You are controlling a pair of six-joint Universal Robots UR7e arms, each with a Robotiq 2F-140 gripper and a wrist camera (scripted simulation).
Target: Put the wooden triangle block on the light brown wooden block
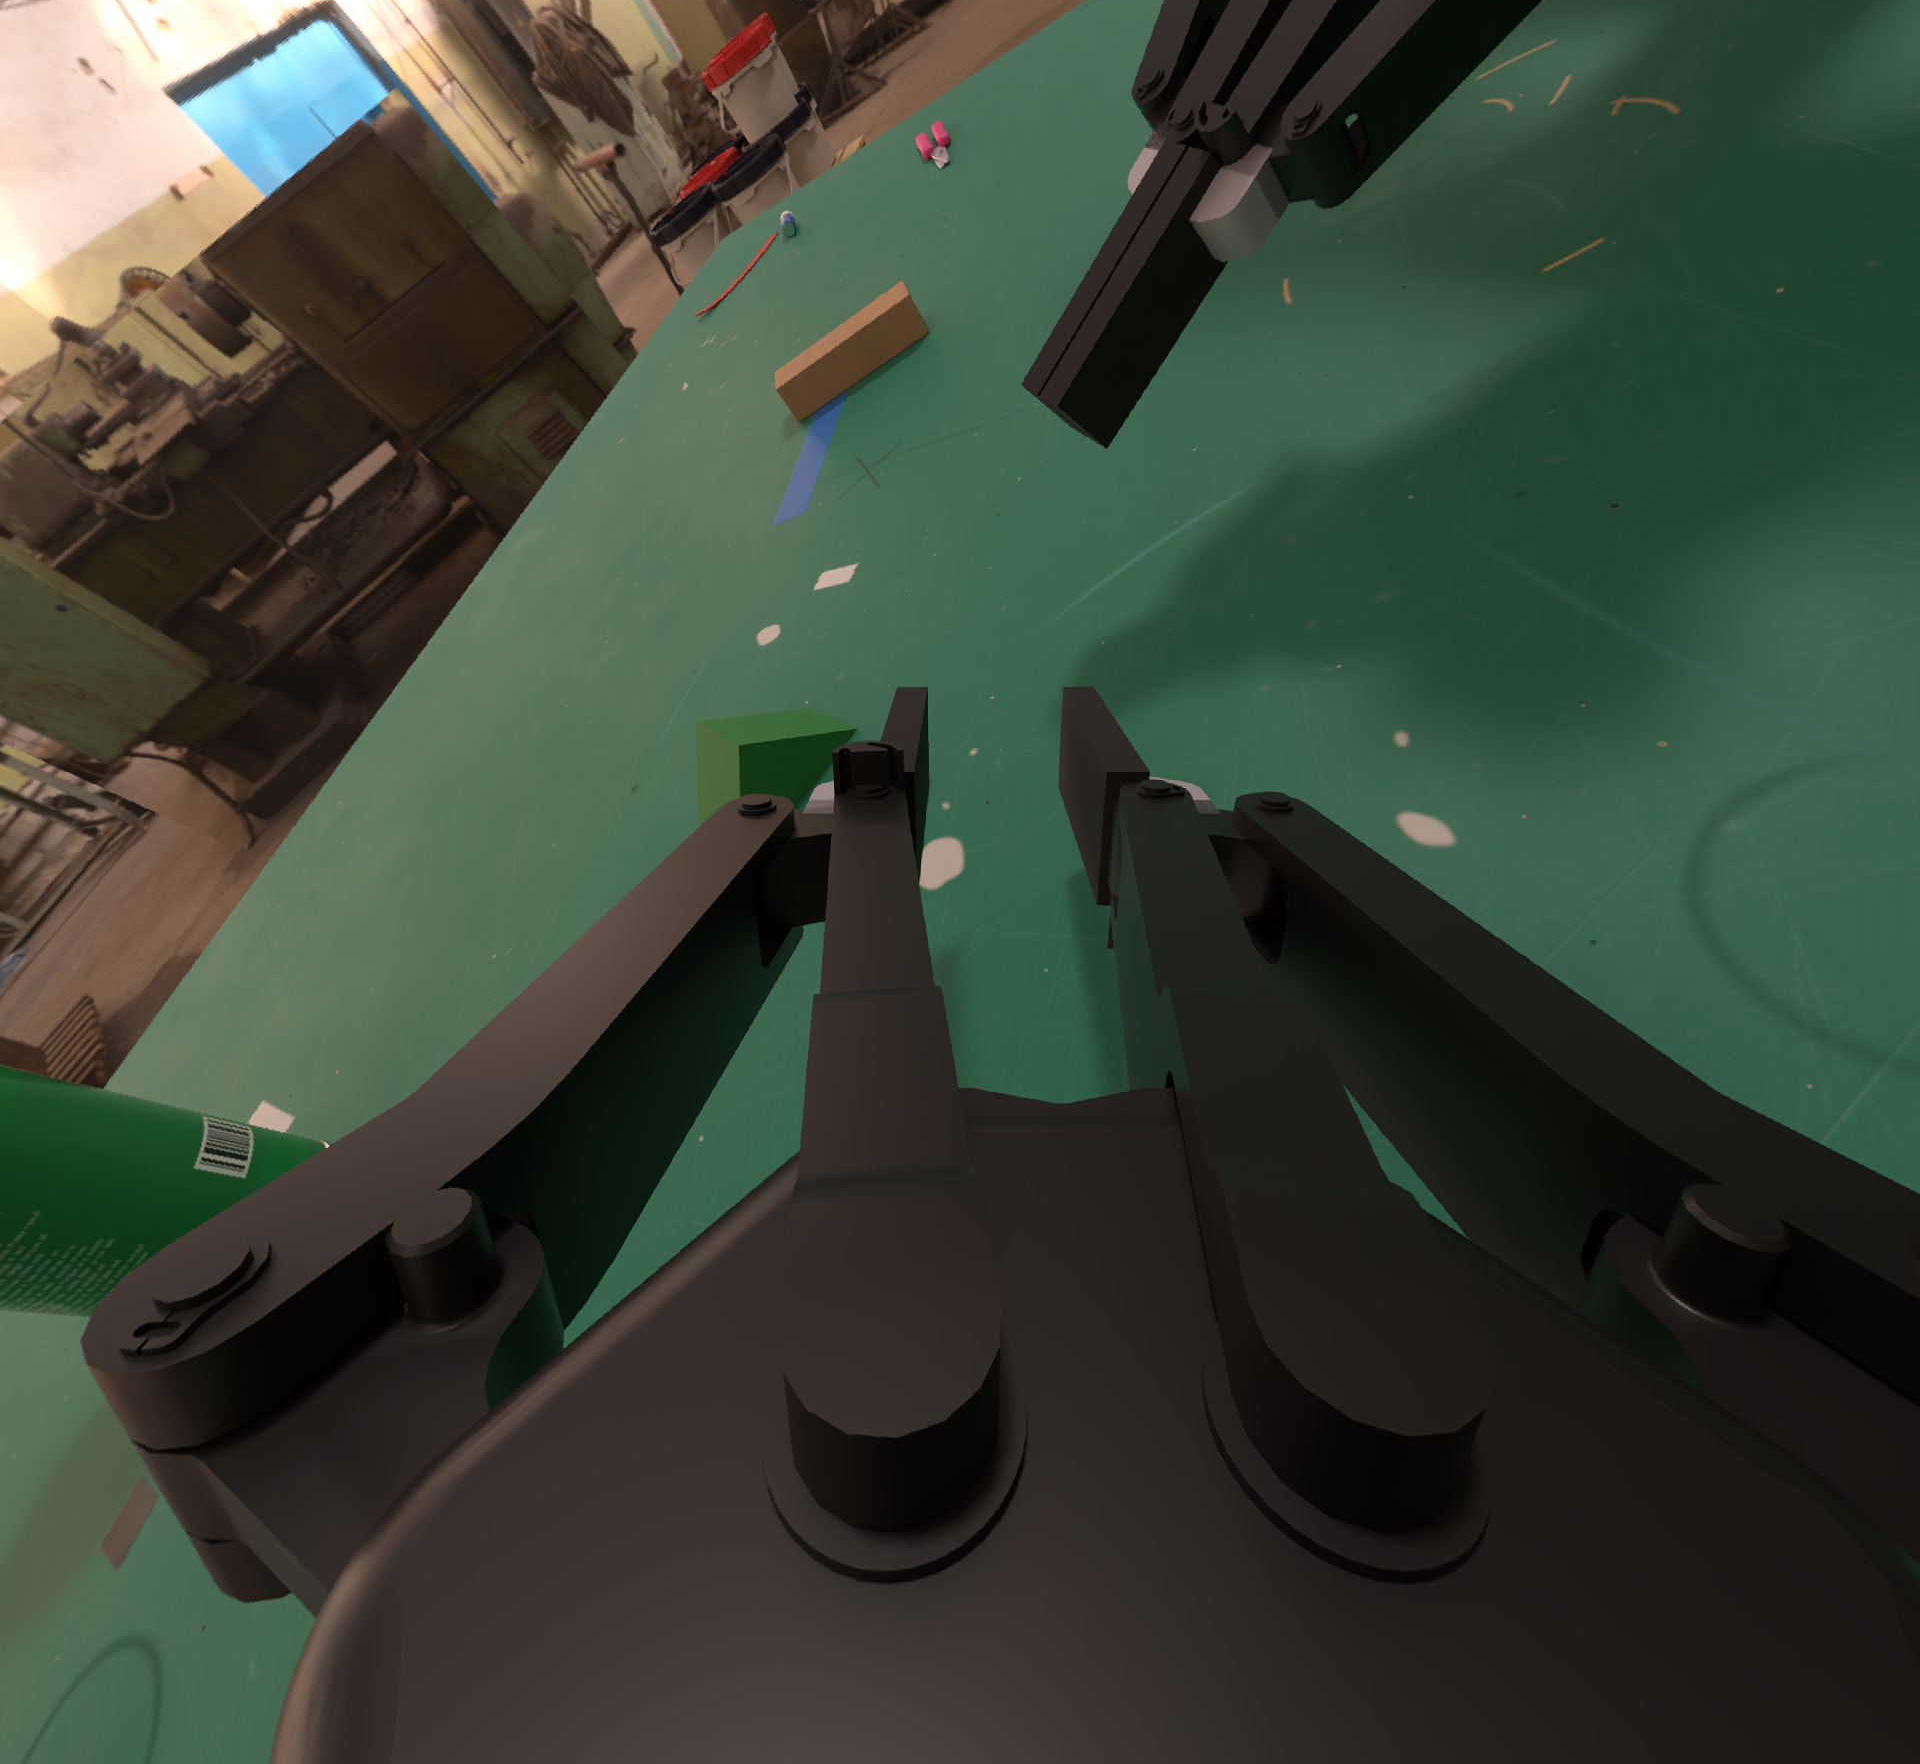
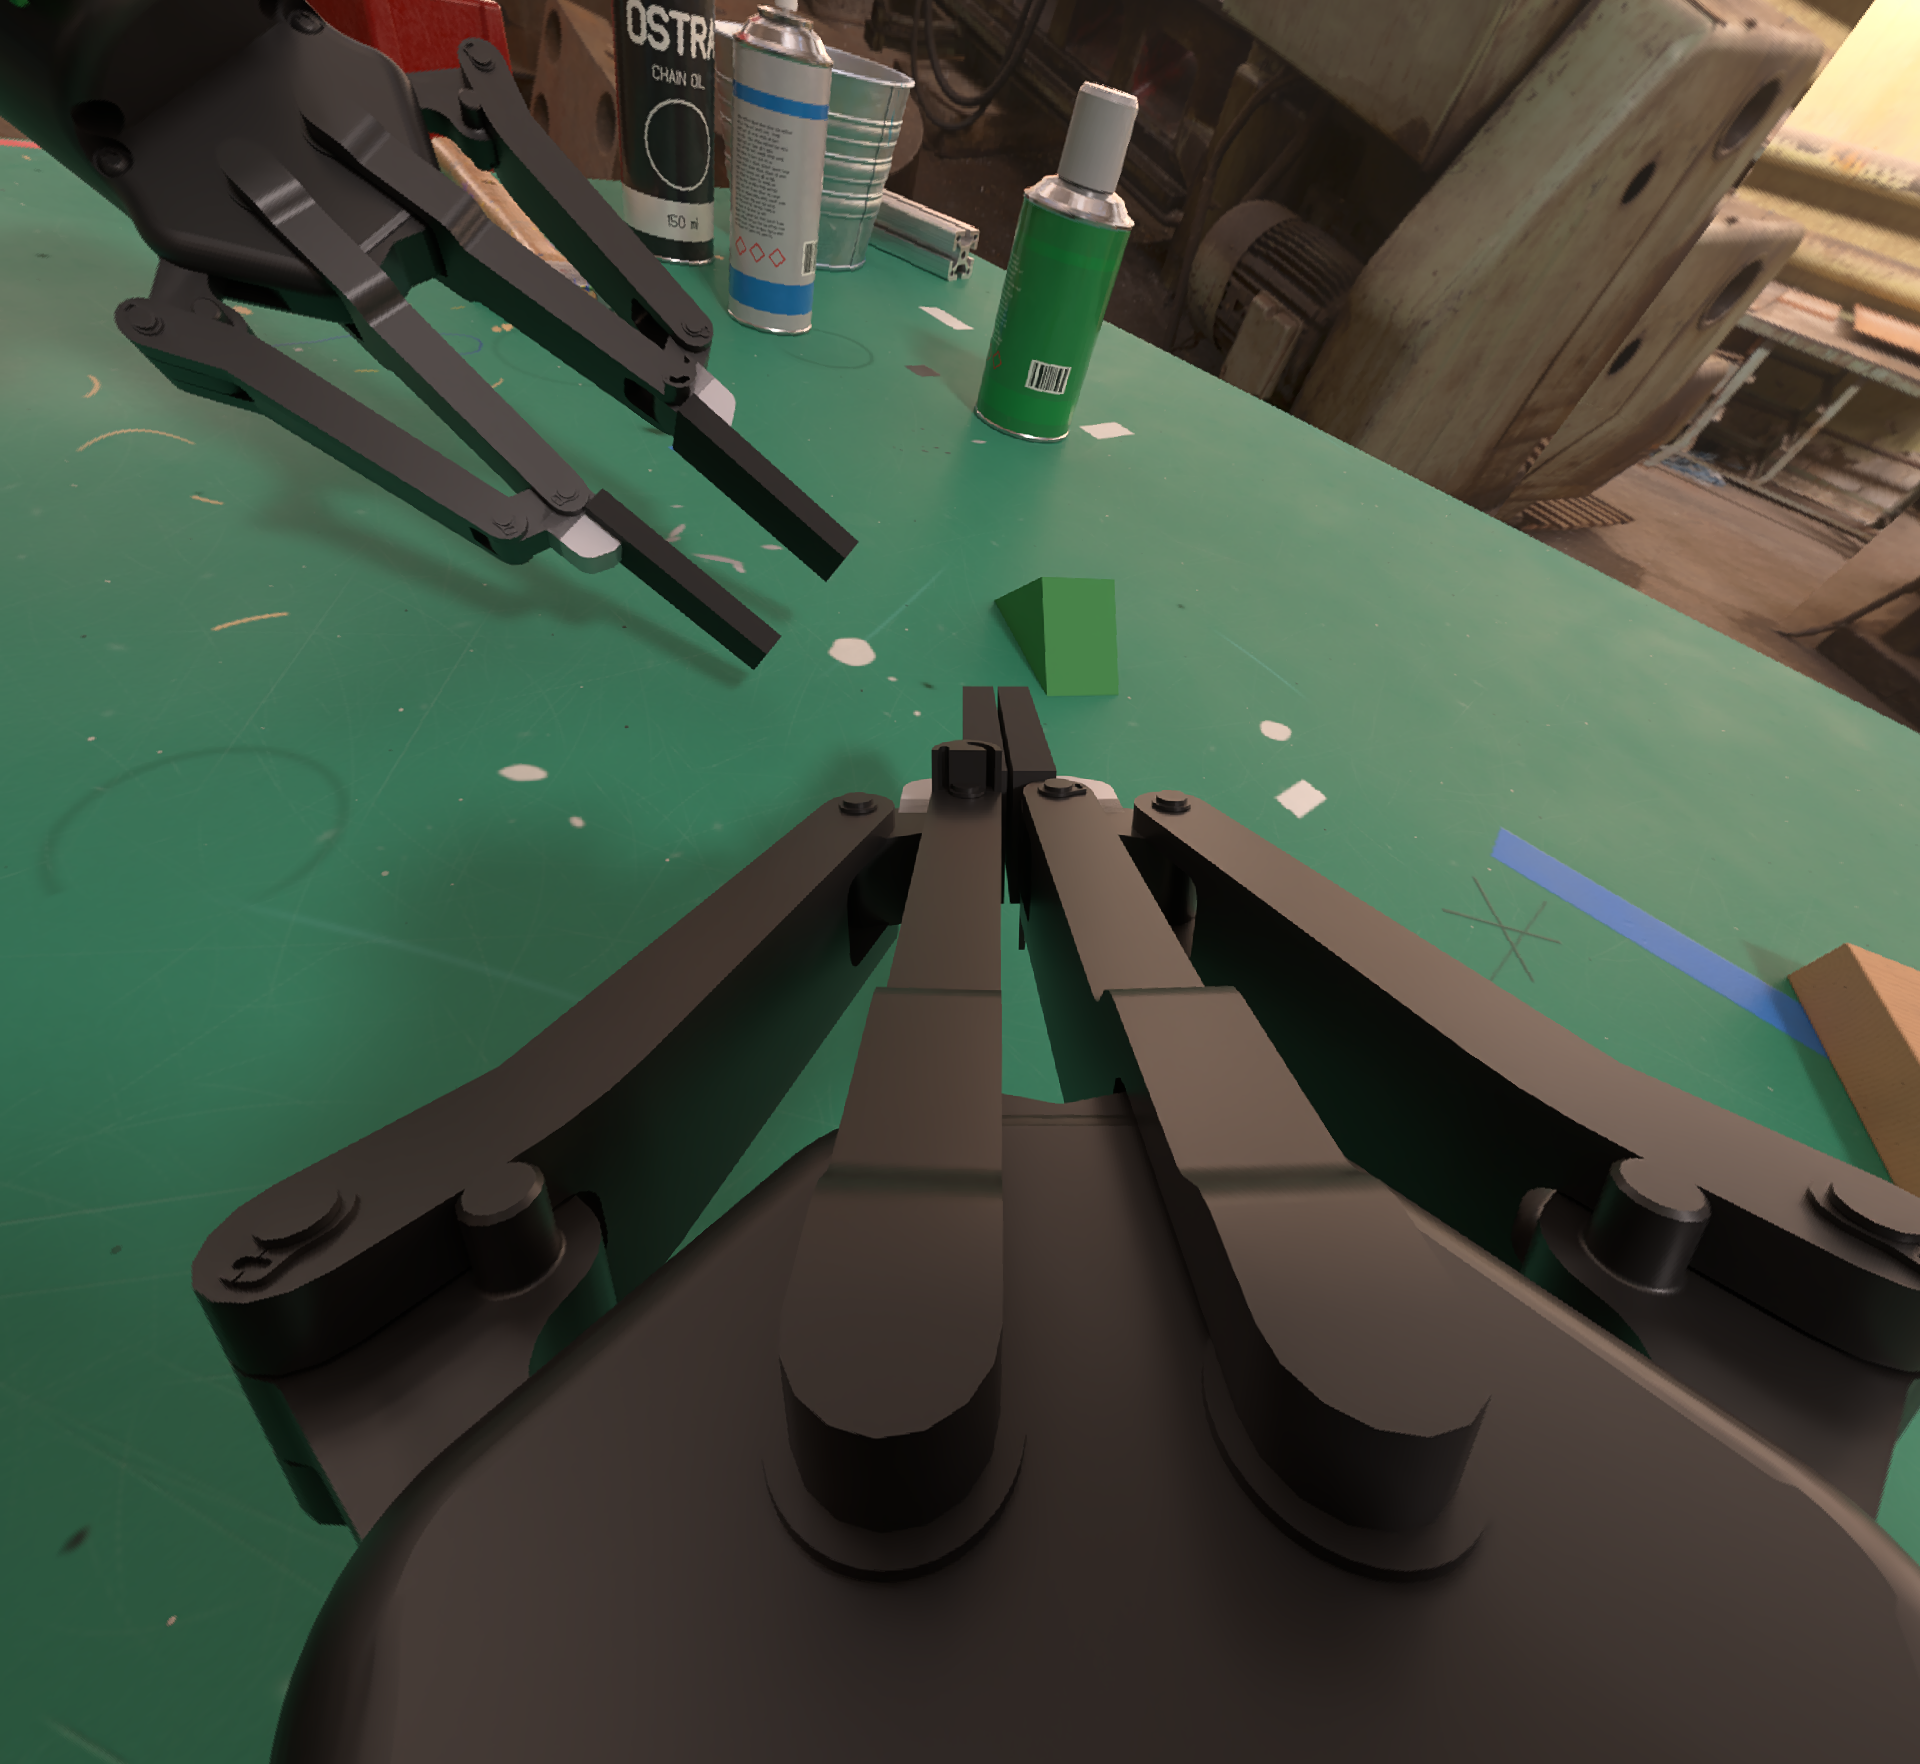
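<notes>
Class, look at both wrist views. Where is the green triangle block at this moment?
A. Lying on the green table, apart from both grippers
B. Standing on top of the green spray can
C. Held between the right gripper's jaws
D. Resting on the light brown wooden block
A: the green triangle block sits on the table, free of the open left gripper and shut, empty right gripper, far from the light brown wooden block.
</notes>
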